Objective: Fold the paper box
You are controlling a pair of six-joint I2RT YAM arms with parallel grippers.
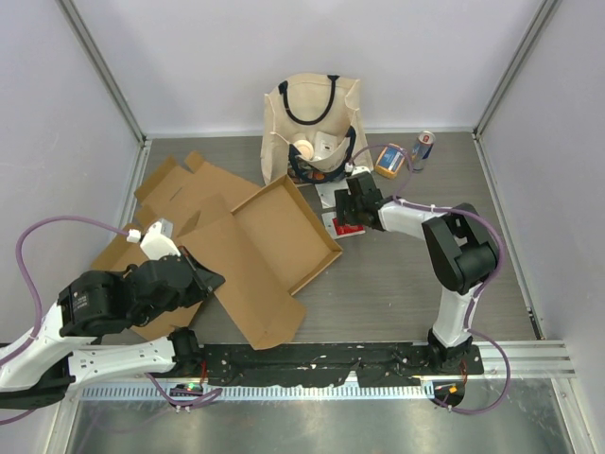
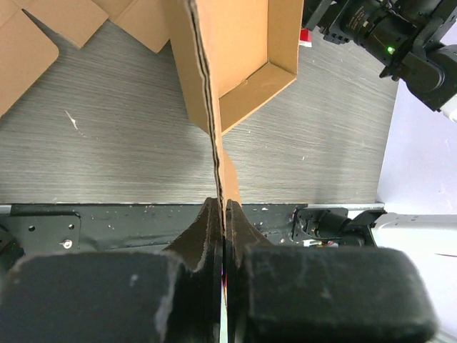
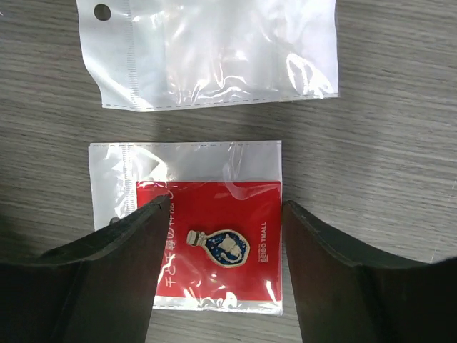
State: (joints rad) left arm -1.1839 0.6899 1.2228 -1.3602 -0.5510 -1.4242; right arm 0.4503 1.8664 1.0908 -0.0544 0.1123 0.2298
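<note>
Grey wood-grain table (image 1: 397,284) carries everything. Largest item is the flat brown cardboard box blank (image 1: 284,232), left of centre. One tray section has its walls up, and the other flaps lie fanned out toward the left wall. Cream canvas tote bag (image 1: 312,113) stands upright at the back, out of the fold path. My left gripper (image 2: 220,209) is pinched tight on a thin flap edge at the blank's near corner, the board standing on edge between the fingers. I judge this grip is meant to swing that panel up along its crease. Right gripper (image 3: 225,205) hovers wide open and empty over a clear plastic sachet holding a red card (image 3: 207,207), just beside the tray's right wall, doing nothing for the fold. The card reads "SEIBO TMALL". Its white Japanese characters I cannot make out.
</note>
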